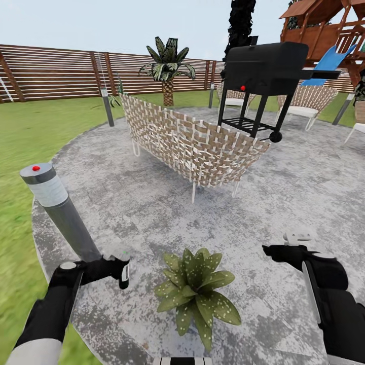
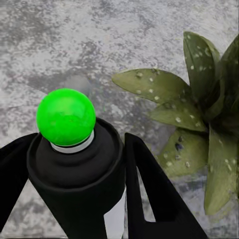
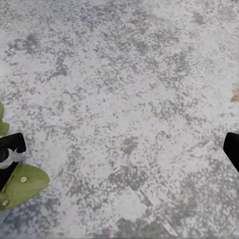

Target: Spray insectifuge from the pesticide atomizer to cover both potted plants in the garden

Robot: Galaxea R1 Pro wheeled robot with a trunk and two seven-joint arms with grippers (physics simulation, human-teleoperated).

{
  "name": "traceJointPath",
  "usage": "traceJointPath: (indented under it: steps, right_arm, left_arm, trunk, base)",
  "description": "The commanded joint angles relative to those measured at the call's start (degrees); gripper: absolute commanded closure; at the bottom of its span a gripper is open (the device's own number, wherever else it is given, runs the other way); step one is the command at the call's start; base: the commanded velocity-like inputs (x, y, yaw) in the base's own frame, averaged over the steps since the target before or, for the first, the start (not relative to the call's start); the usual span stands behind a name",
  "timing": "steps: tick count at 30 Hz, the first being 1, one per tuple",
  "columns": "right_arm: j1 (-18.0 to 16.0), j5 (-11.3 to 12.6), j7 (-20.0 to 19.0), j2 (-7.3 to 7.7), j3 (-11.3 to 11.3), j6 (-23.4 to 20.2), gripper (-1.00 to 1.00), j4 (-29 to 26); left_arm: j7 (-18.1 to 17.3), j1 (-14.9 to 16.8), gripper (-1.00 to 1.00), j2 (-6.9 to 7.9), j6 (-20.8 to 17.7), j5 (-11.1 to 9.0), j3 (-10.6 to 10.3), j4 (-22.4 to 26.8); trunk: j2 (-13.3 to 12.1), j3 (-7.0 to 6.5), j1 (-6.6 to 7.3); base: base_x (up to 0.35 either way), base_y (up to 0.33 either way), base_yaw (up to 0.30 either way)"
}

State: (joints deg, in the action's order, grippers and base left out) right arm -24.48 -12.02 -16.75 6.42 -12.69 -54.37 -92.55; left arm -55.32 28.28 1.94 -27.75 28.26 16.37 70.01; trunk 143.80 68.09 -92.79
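Potted plant (image 1: 195, 289) nearest us at six o'clock on the stone patio (image 1: 152, 203); our grippers flank it.

Our left gripper (image 1: 121, 268), at eight o'clock, has its fingers clamped on the pesticide atomizer (image 2: 79, 174), whose tip shows bright green, just beside the speckled leaves; our right gripper (image 1: 276, 252), at four o'clock, has fingers spread apart over bare stone; a grey post (image 1: 58, 210) with a red top leans at nine o'clock; farther off, a woven sofa (image 1: 190, 144) at twelve, a black grill (image 1: 263, 68) at one, then the slat fence (image 1: 50, 73).
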Motion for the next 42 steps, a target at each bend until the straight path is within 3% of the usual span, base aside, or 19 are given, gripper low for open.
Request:
traceJointPath:
  steps: [1, 3, 5, 7, 11, 13, 14, 15, 18, 20, 24, 26, 28, 32, 34, 36, 39, 42]
  right_arm:
    - [-0.1, -0.6, -1.4, 0.1, -0.1, -0.2, -1.0, -0.1]
    - [-0.3, -0.6, -5.8, 1.26, -0.6, -0.2, -1.0, 0.0]
    - [-0.2, -0.6, -9.2, 2.27, -1.3, -0.2, -1.0, -0.1]
    - [-0.1, -0.6, -10.5, 2.53, -1.4, -0.2, -1.0, 0.0]
    - [0.1, -0.6, -10.9, 2.54, -1.3, -0.2, -1.0, -0.1]
    - [0.1, -0.6, -11.0, 2.54, -1.2, -0.2, -1.0, 0.0]
    - [0.2, -0.6, -11.0, 2.54, -1.2, -0.2, -1.0, 0.0]
    - [0.2, -0.6, -11.0, 2.54, -1.2, -0.2, -1.0, 0.0]
    - [0.2, -0.6, -11.0, 2.55, -1.2, -0.2, -1.0, 0.0]
    - [0.2, -0.6, -11.0, 2.55, -1.3, -0.2, -1.0, 0.0]
    - [-0.4, -0.6, -11.0, 2.64, -1.5, -0.3, -1.0, -0.1]
    - [-0.5, -0.6, -11.0, 2.44, -1.5, -0.3, -1.0, -0.1]
    - [-0.6, -0.6, -11.0, 2.23, -1.4, -0.3, -1.0, -0.1]
    - [-3.4, -0.4, -12.4, 2.38, -1.4, -5.0, -1.0, 0.0]
    - [-5.4, 2.0, -17.1, 2.74, -1.3, -5.6, -1.0, 0.0]
    - [-6.3, 4.3, -26.0, 2.79, -1.0, -5.6, -1.0, 0.0]
    - [-6.6, 5.2, -29.7, 2.91, -0.8, -5.6, -1.0, 0.0]
    - [-6.7, 5.4, -30.8, 2.87, -0.8, -5.1, -1.0, 0.0]
  left_arm:
    - [-0.5, -1.8, 1.0, -0.52, -0.5, -0.1, 0.2, 2.7]
    - [-0.4, -5.6, 1.0, -3.83, -1.4, -0.6, -0.3, 8.9]
    - [0.5, -7.4, 1.0, -6.46, -2.6, -0.9, -0.7, 12.0]
    - [-0.2, -8.2, 1.0, -7.25, -5.1, -1.2, -0.9, 13.6]
    - [-3.2, -8.4, 1.0, -7.47, -6.2, -2.5, 0.4, 14.0]
    - [-3.9, -8.5, 1.0, -7.36, -6.4, -8.1, 2.6, 14.1]
    - [-4.1, -8.8, 1.0, -7.17, -6.5, -12.1, 3.4, 14.2]
    - [-4.1, -9.5, 1.0, -6.81, -6.4, -14.3, 3.7, 14.2]
    - [-4.1, -11.1, 1.0, -5.91, -6.0, -17.0, 3.7, 14.3]
    - [-3.6, -11.4, 1.0, -5.7, -6.3, -16.9, 3.4, 16.1]
    - [1.5, -11.6, 1.0, -6.02, -9.7, -12.9, 2.2, 19.7]
    - [2.3, -11.6, 1.0, -6.01, -13.0, -12.2, 0.5, 20.2]
    - [2.5, -11.7, 1.0, -5.84, -14.6, -12.3, 0.3, 20.5]
    - [2.5, -11.3, 1.0, -5.07, -14.2, -12.0, -5.1, 20.7]
    - [1.5, -11.1, 1.0, -3.76, -13.9, -12.1, -8.5, 20.7]
    - [-3.3, -11.0, 1.0, -3.04, -13.8, -12.3, -10.3, 21.2]
    - [-6.4, -11.1, 1.0, -2.57, -13.6, -12.4, -10.7, 21.3]
    - [-9.6, -11.2, 1.0, -2.45, -13.2, -12.4, -11.1, 21.2]
  trunk:
    - [0.0, 0.04, 0.01]
    - [0.0, 0.04, 0.01]
    - [0.0, 0.04, 0.01]
    - [0.0, 0.04, 0.01]
    - [0.0, 0.04, 0.01]
    - [0.0, 0.04, 0.01]
    - [0.0, 0.04, 0.01]
    - [0.0, 0.04, 0.01]
    - [0.0, 0.04, 0.01]
    - [0.0, 0.04, 0.01]
    - [0.0, 0.04, 0.01]
    - [0.0, -0.18, 0.03]
    - [0.0, -0.62, 0.08]
    - [-0.1, -1.51, 0.19]
    - [-0.1, -1.95, 0.24]
    - [-0.1, -2.39, 0.29]
    - [-0.2, -3.06, 0.37]
    - [-0.2, -3.72, 0.44]
  base:
    - [0.0, 0.0, 0.0]
    - [0.0, 0.0, 0.0]
    - [0.0, 0.0, 0.0]
    - [0.0, 0.0, 0.0]
    - [-0.063, 0.0, 0.0]
    - [-0.038, 0.0, 0.0]
    - [-0.015, 0.0, 0.0]
    - [-0.01, 0.0, 0.0]
    - [-0.004, 0.0, 0.0]
    - [-0.001, 0.0, 0.0]
    - [0.0, 0.0, 0.0]
    - [0.0, 0.0, 0.0]
    - [0.0, 0.0, 0.0]
    - [0.0, 0.0, 0.0]
    - [0.0, 0.0, 0.0]
    - [0.0, 0.0, 0.0]
    - [0.0, 0.0, 0.0]
    - [0.0, 0.0, 0.0]
